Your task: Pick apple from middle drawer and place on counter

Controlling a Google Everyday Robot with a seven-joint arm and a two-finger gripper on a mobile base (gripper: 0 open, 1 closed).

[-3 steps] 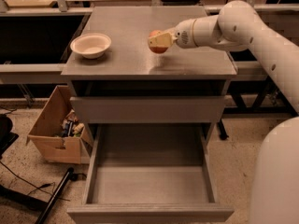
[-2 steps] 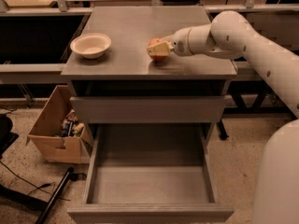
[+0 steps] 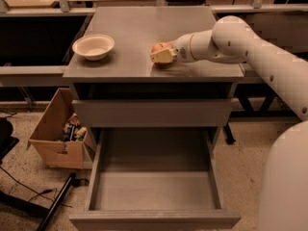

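Up on the counter [image 3: 139,23], right of centre and toward the near edge, the gripper [image 3: 161,57] is opening its fingers around the apple [image 3: 161,46]. So the pincer is partly open and releasing the fruit, not closed. The apple looks like it's down at surface level, touching the grey top or as good as, with its red-orange top poking up behind the cream fingers.

My read is that this is the set-down part of the job. The arm [image 3: 240,42] reaches in from the right and lies low and nearly flat. That makes sense if you want to put a round thing down gently so it doesn't drop and roll. The spot seems sensible too: well apart from the white bowl [image 3: 93,46] on the left side, with open grey top around it.

Down below, the middle drawer [image 3: 154,191] is pulled out toward the near side and its floor is bare, which fits the apple being out of it already. The drawer front above it [image 3: 154,112] is closed. A cardboard box [image 3: 50,129] sits on the floor to the left with some packets in it.

As for brands or writing, I can't read anything. No labels show on the cabinet or bowl, and the box contents are too small to make out.
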